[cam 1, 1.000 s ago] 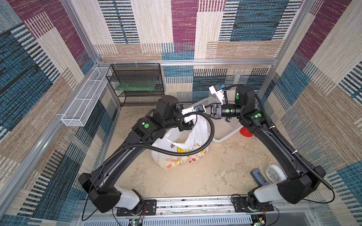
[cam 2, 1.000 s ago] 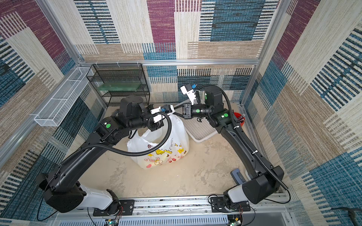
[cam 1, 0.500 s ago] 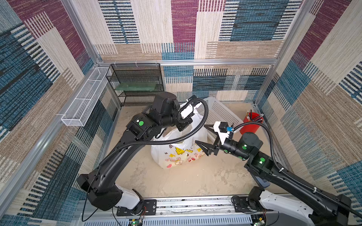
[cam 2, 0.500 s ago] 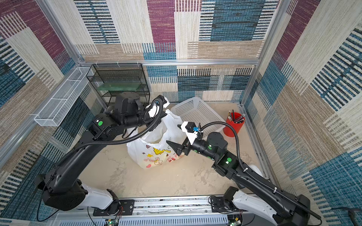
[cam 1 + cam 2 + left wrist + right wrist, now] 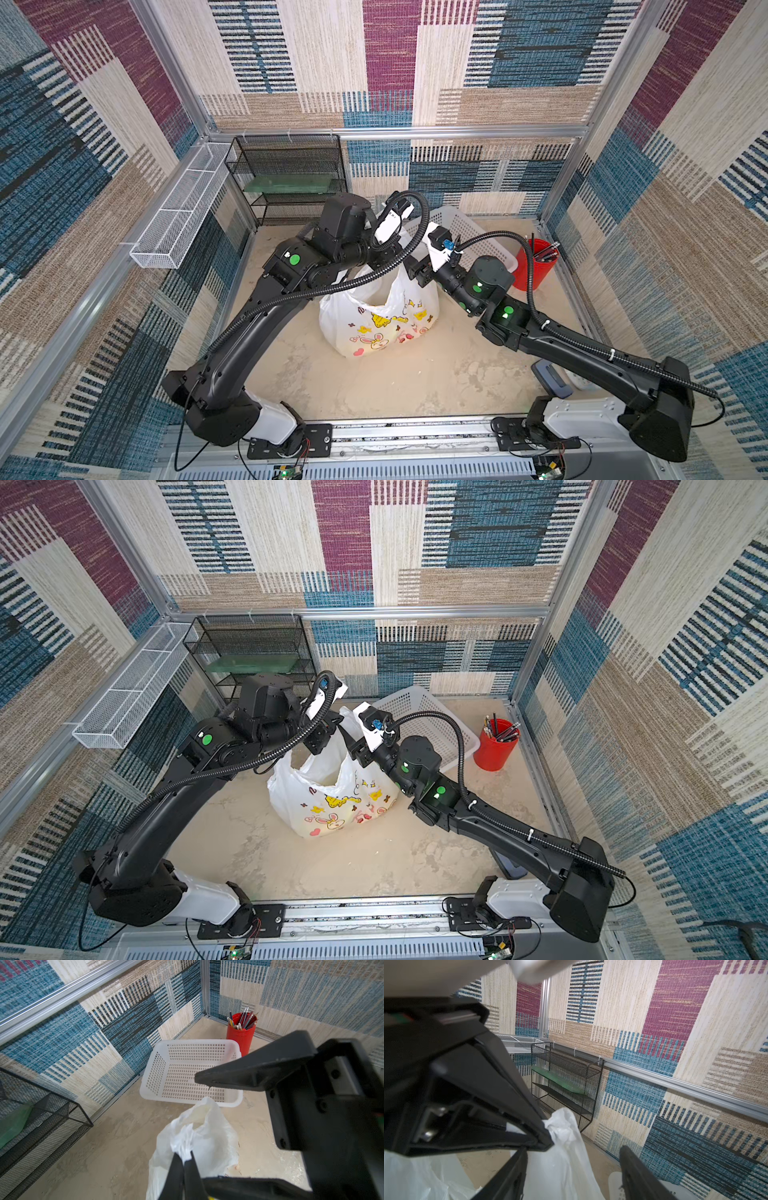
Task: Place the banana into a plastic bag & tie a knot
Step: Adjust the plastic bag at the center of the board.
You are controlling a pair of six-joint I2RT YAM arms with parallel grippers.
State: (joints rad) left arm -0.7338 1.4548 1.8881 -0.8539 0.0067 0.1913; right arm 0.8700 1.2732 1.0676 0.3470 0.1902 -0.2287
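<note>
On the pale mottled surface point(image 5: 395, 386), a white perforated basket point(image 5: 478, 222) lies by the back wall beside a red cup point(image 5: 532, 270) of pencils point(image 5: 243, 1020) in the corner, a black mesh shelf point(image 5: 286, 151) bearing a green slab point(image 5: 286, 185) stands further along, and a white wire tray point(image 5: 178, 220) hangs on the side wall.

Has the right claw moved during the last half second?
Yes. The right claw has moved away from the robot's base, toward the basket: it was beside the printed front of the bag, and now it is at the bag's top.
</note>
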